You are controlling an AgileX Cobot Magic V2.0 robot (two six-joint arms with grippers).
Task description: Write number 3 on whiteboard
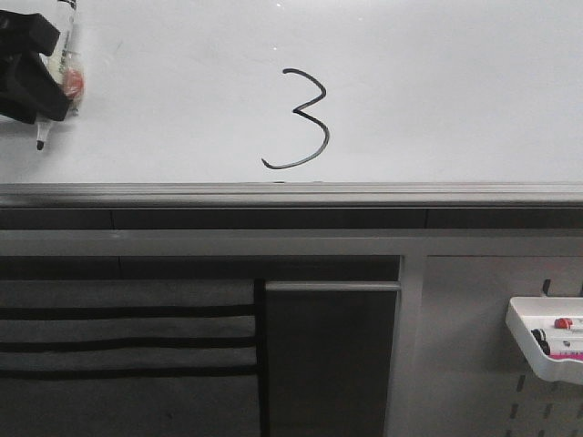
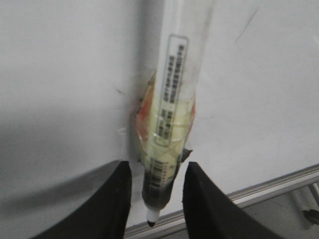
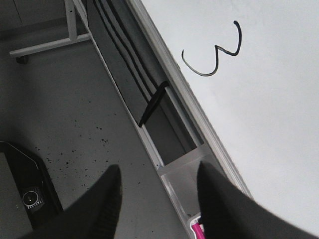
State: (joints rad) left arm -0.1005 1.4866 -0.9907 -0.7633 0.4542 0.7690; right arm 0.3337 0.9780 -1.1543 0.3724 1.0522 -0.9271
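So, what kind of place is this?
Probably a lab or workshop: a whiteboard with a drawn number 3, a grey pegboard panel holding a marker tray, and a bare speckled floor.

The whiteboard (image 1: 455, 91) is smooth, glossy white with faint smudges; its rail (image 1: 291, 193) is brushed grey metal. The marker (image 2: 172, 124) has a white plastic barrel. The tray (image 1: 537, 346), lower right, is white plastic.

number 3 (image 1: 301, 120) on the whiteboard (image 1: 437, 82), centre, just above its rail (image 1: 364, 193) | left gripper (image 1: 36, 77) far left against the board, marker (image 1: 56, 82) between its fingers, tip down | white tray (image 1: 547, 341) low right on pegboard (image 1: 474, 364), markers in it | slotted panel (image 1: 127, 341) low left, below the rail
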